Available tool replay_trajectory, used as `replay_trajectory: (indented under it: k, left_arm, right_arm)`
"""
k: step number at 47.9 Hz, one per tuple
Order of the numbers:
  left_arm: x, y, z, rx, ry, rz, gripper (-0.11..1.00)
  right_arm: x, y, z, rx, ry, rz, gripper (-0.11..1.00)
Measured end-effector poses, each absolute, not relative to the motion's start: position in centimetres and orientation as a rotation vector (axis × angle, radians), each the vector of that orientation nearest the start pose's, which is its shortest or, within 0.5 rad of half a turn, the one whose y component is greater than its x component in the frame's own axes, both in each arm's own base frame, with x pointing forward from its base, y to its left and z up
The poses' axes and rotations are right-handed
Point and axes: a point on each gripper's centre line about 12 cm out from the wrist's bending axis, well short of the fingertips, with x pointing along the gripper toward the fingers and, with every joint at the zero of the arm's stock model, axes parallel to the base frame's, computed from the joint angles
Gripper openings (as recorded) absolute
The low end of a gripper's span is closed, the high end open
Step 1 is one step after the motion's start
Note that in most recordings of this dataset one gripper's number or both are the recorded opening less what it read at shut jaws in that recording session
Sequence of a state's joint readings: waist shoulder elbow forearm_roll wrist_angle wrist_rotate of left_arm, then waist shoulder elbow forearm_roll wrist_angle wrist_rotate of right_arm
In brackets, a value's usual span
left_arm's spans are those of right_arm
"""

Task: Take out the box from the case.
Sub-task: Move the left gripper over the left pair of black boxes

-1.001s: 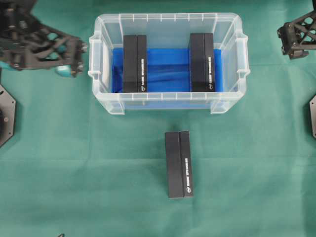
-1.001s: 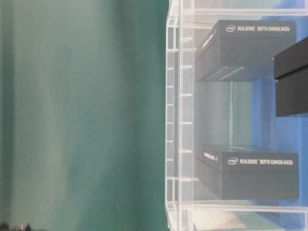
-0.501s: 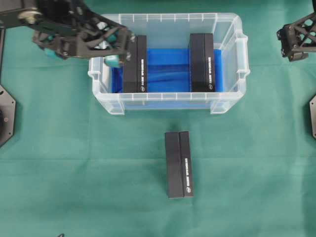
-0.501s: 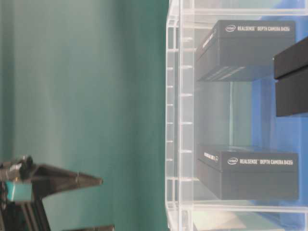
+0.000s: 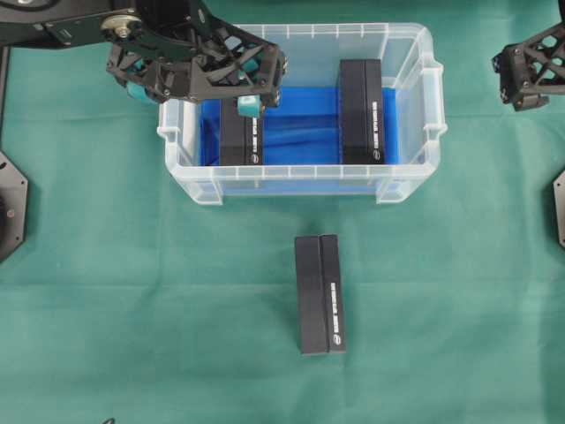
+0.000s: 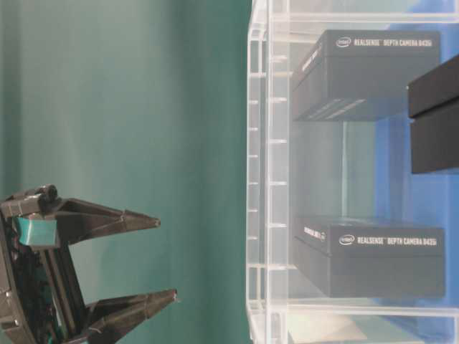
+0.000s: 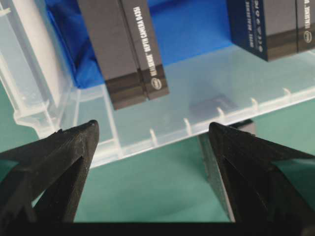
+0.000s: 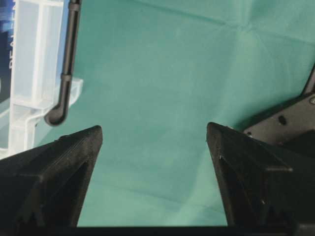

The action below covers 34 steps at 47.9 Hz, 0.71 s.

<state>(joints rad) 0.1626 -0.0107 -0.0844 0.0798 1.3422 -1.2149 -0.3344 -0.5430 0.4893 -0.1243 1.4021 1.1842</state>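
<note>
The case (image 5: pixel 415 53) is a clear tub with a blue cloth on its bottom, standing at the table's far middle. Two black boxes stand in it: the left box (image 5: pixel 250 146) and the right box (image 5: pixel 362 110). My left gripper (image 5: pixel 256 88) hovers open over the left box's far end, holding nothing. In the left wrist view the left gripper (image 7: pixel 152 132) frames the case's front wall (image 7: pixel 172 132), with the left box (image 7: pixel 123 54) above. My right gripper (image 5: pixel 528 66) hangs open and empty to the right of the case, and the right wrist view shows the right gripper (image 8: pixel 152 132) over bare cloth.
A third black box (image 5: pixel 320 293) lies on the green cloth (image 5: pixel 132 291) in front of the case. In the table-level view the left gripper (image 6: pixel 166 258) is above the case's rim (image 6: pixel 262 179). Arm bases sit at both table edges.
My left arm has swung right, from beside the case's left wall to over its left half, jaws staying wide. The right arm and all boxes have not moved.
</note>
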Motion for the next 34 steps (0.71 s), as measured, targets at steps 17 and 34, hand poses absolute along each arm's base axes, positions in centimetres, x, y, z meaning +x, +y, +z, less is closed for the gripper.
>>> replay_trajectory:
  k: [17,34]
  left_arm:
    - [38.69,7.22,34.47,-1.083,0.973,0.937,0.94]
    - [38.57,6.76,34.45,-1.107,0.979,0.960,0.94]
  right_arm:
    - [20.58,-8.60,31.47,1.096,0.971,-1.125,0.84]
    - [20.64,-8.62,30.98,1.095,0.972,-1.124,0.84]
